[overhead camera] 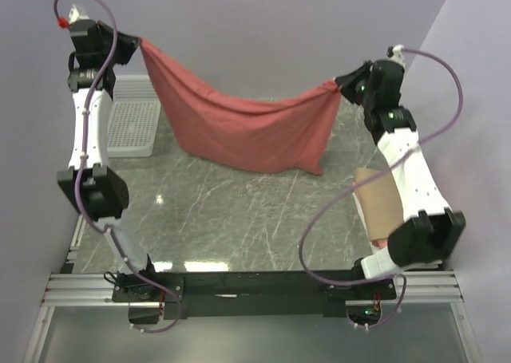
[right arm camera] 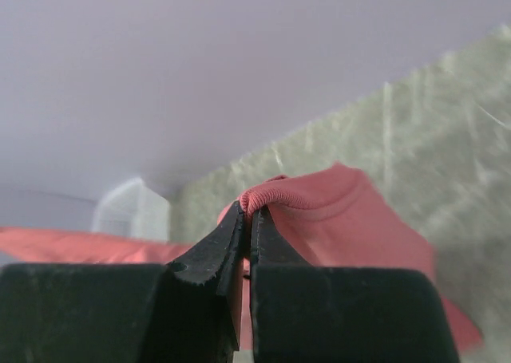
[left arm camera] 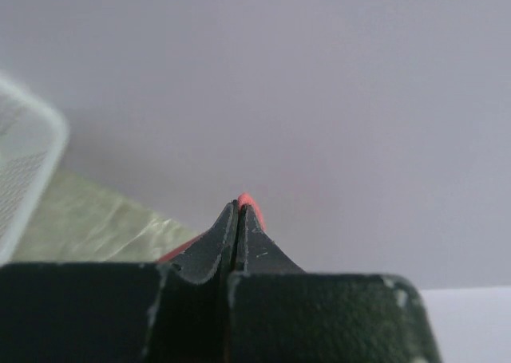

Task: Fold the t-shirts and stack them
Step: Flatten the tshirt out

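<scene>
The salmon-red t-shirt (overhead camera: 239, 128) hangs lengthwise left-to-right by the table's (overhead camera: 239, 227) far edge, its middle sagging. The left gripper (overhead camera: 137, 42) and right gripper (overhead camera: 342, 85) each clamp an upper corner.

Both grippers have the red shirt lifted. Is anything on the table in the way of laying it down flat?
Nothing visible: the table before the red shirt is bare. The mesh basket sits far left, a folded tan shirt at the right edge under the right arm. Behind the cloth is hidden.
</scene>
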